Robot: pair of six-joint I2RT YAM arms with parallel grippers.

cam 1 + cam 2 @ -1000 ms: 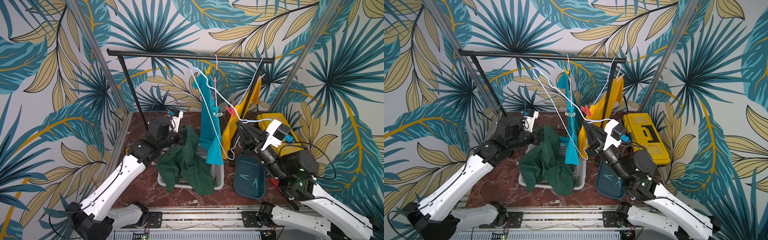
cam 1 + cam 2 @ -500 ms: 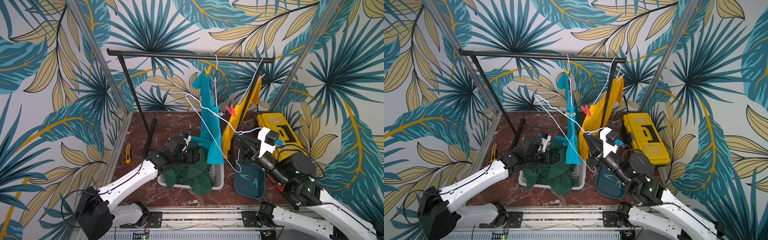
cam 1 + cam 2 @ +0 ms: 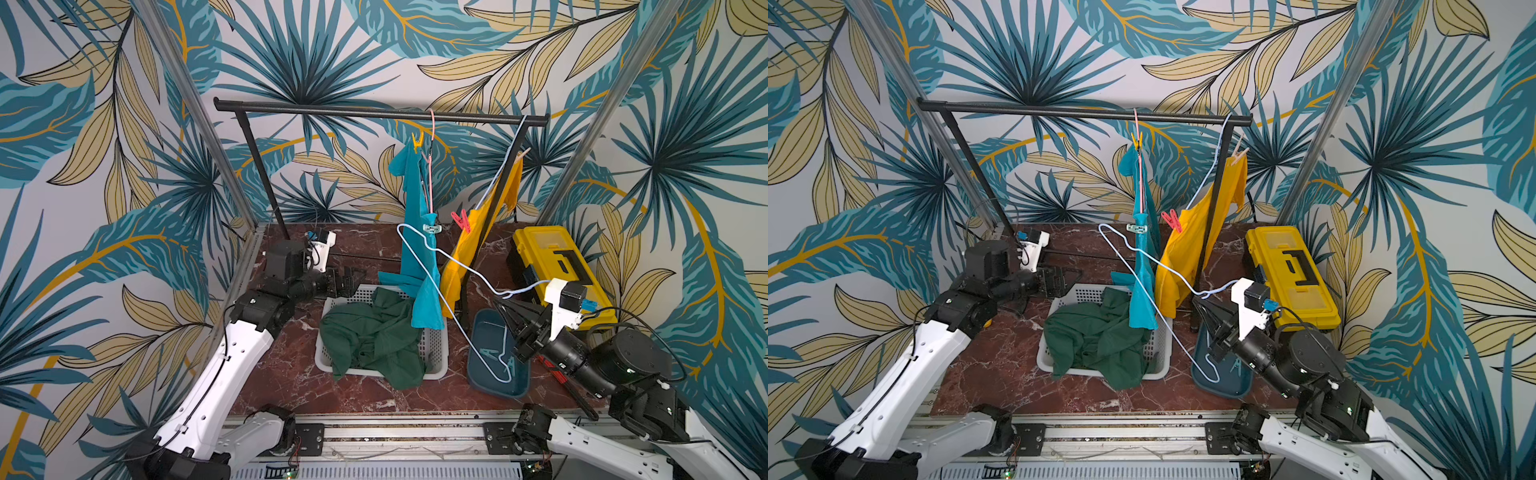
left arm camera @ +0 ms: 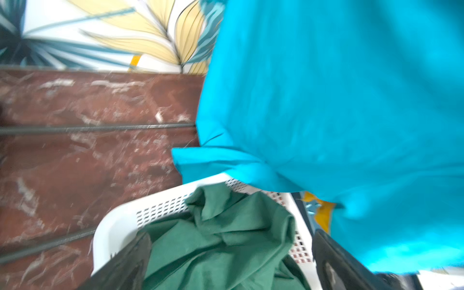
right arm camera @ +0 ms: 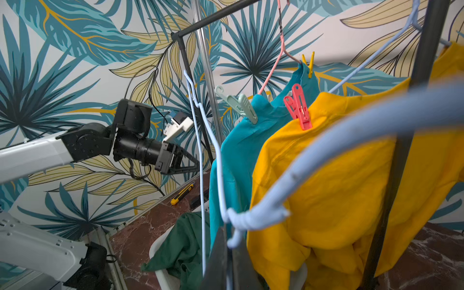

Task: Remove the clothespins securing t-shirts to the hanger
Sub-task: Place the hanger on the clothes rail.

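The dark green t-shirt [image 3: 374, 338] lies crumpled in the white basket [image 3: 439, 353]. My left gripper [image 3: 353, 279] hovers open at the basket's far left corner, and in the left wrist view its jaws [image 4: 231, 266] hold nothing. The turquoise t-shirt [image 3: 417, 237] hangs with a yellow clothespin [image 3: 417, 140] and a pale teal clothespin [image 3: 432, 227]. On the yellow t-shirt [image 3: 478, 243] are a red-pink clothespin [image 3: 460, 219] and a peach clothespin [image 3: 521, 154]. My right gripper [image 3: 500, 302] is shut on a bare light-blue hanger [image 3: 436, 286], over the tray.
A dark blue tray [image 3: 478, 332] right of the basket holds two teal clothespins [image 3: 490, 355]. A yellow toolbox [image 3: 557, 270] stands at the back right. The black rack bar [image 3: 374, 111] spans the back. A yellow utility knife [image 5: 182, 193] lies near the left wall.
My left gripper lowered the green t-shirt into the basket, opened and drew back to the far left. My right gripper carried the blue hanger downward toward the tray.
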